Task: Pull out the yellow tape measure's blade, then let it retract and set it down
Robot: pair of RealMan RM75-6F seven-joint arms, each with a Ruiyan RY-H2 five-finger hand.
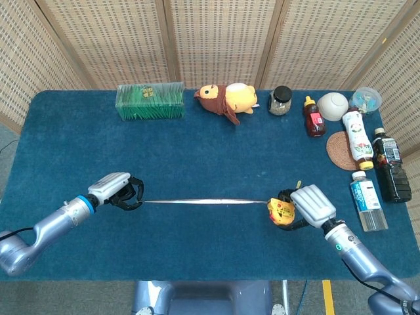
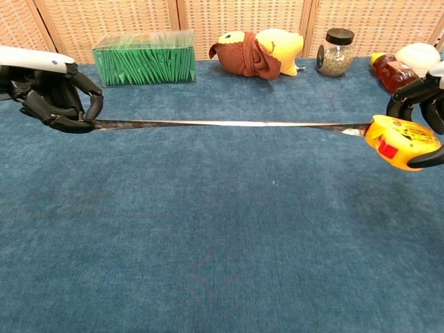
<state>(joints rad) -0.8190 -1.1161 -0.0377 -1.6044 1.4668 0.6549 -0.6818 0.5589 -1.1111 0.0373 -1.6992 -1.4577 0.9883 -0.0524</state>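
Note:
The yellow tape measure (image 1: 283, 211) (image 2: 400, 141) hangs above the blue table at the right, gripped by my right hand (image 1: 311, 206) (image 2: 424, 111). Its silver blade (image 1: 203, 201) (image 2: 229, 124) runs out level to the left. My left hand (image 1: 118, 192) (image 2: 52, 94) pinches the blade's tip between curled fingers. The blade spans the gap between both hands, clear of the cloth.
Along the table's far edge stand a green box (image 1: 149, 101), a plush toy (image 1: 226, 99), a jar (image 1: 281, 100), a sauce bottle (image 1: 314, 117) and a white bowl (image 1: 333, 105). Bottles (image 1: 365, 200) and a coaster (image 1: 341, 150) line the right edge.

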